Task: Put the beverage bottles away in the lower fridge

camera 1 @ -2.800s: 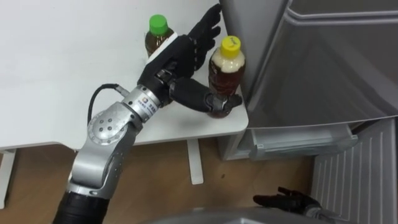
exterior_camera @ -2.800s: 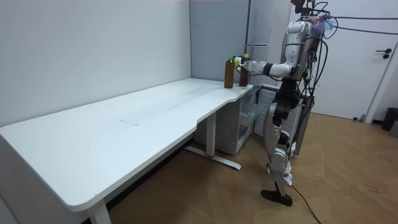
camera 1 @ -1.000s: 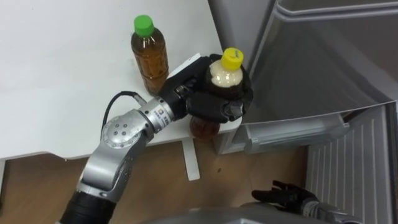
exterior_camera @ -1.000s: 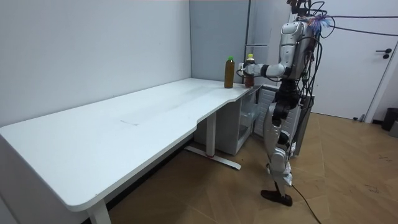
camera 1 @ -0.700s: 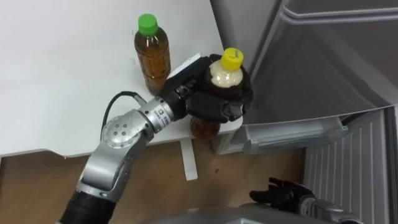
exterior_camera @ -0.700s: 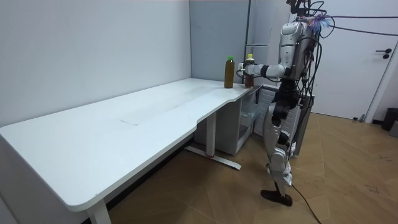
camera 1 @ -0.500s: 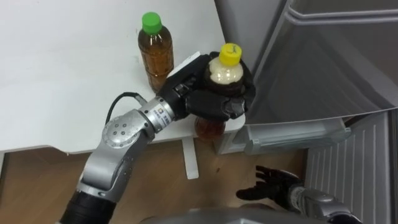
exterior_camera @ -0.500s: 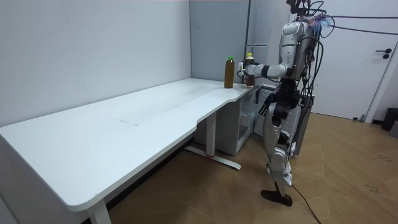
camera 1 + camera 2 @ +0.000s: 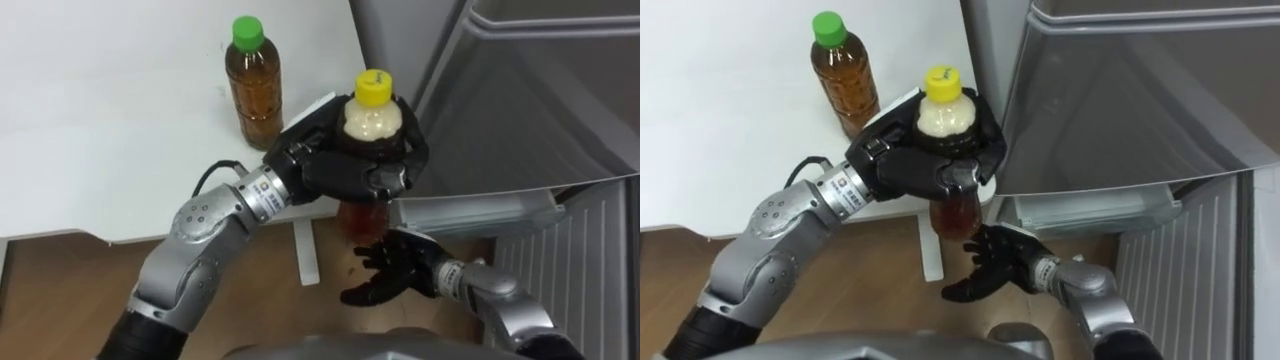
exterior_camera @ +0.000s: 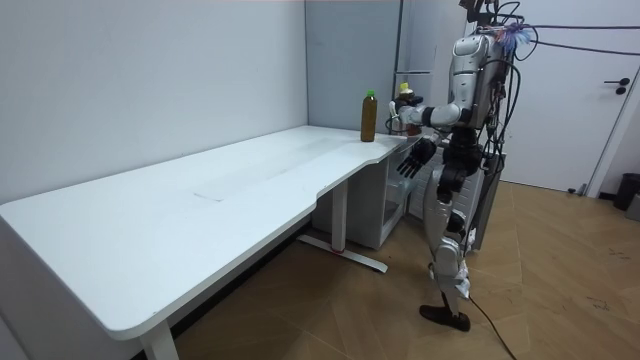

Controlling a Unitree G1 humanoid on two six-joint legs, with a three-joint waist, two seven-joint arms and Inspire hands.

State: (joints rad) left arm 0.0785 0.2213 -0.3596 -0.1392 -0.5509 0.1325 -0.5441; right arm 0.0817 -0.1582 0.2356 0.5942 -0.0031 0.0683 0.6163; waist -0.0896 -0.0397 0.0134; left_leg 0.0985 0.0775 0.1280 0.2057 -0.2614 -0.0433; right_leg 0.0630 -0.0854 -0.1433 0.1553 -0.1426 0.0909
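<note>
One yellow-capped bottle sits gripped in the left hand, right hand spread open just beneath; next it likely needs passing to the right hand.

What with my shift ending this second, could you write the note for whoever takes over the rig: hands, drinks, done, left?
Left hand: shut on the yellow-capped bottle, held in the air past the table corner, beside the fridge.
Right hand: open, palm up just under that bottle.
Green-capped bottle: upright on the white table.
Done: one bottle picked up.
Left: both bottles go into the lower fridge, which looks open.
</note>
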